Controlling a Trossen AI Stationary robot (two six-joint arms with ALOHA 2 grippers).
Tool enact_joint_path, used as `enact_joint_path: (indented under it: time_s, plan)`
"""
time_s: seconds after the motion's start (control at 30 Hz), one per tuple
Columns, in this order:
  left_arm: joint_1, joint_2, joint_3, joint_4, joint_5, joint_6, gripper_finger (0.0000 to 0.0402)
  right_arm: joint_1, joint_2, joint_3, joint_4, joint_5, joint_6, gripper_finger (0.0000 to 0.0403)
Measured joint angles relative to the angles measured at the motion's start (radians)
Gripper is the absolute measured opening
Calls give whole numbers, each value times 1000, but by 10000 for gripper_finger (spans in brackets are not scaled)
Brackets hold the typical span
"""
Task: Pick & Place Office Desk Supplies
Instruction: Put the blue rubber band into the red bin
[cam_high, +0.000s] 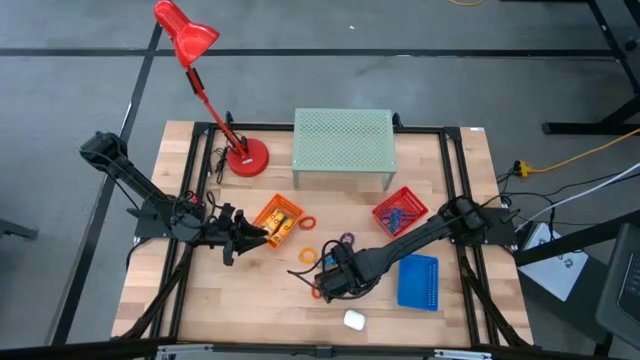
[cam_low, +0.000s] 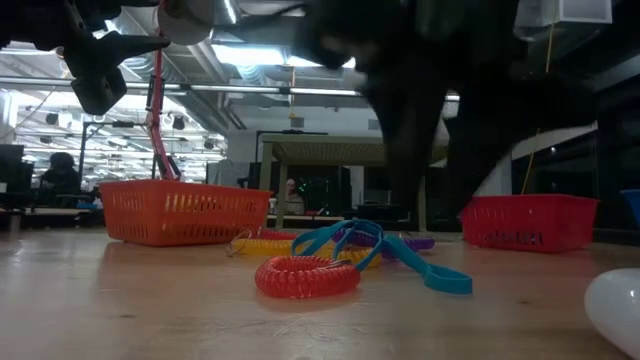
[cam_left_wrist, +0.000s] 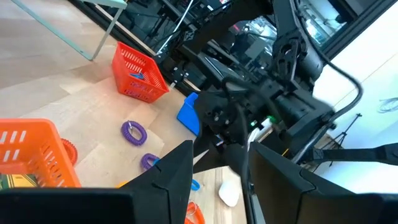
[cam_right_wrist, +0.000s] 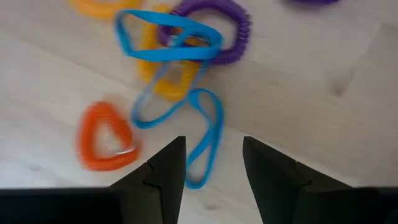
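A tangle of thin loops lies on the wooden table: a blue band (cam_right_wrist: 186, 93), a purple coil (cam_right_wrist: 217, 28), a yellow coil (cam_right_wrist: 163, 81) and an orange coil (cam_right_wrist: 104, 138). My right gripper (cam_right_wrist: 214, 165) points down just over them, open, with the blue band's near end (cam_right_wrist: 202, 163) beneath the gap; it holds nothing. My left gripper (cam_high: 258, 236) hovers level and open beside the orange basket (cam_high: 278, 220), which has yellow tubes inside. The red basket (cam_high: 400, 212) and the blue basket (cam_high: 418, 281) rest on the table to the right.
A red desk lamp (cam_high: 245, 158) stands at the far left and a pale green mesh riser (cam_high: 343, 140) at the far middle. A small white object (cam_high: 354, 320) lies near the front edge. More loops (cam_high: 306, 223) lie between the orange basket and the tangle.
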Motion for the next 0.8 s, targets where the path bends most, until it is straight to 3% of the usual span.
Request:
enact_joint_path:
  time_s: [0.6,0.8]
  plan:
    - [0,0,0,-3,14,0,152,-5,12,-7,-20,-2,6,162]
    - [0,0,0,-3,22,-1,152,-5,11,-64,55,0,32,162]
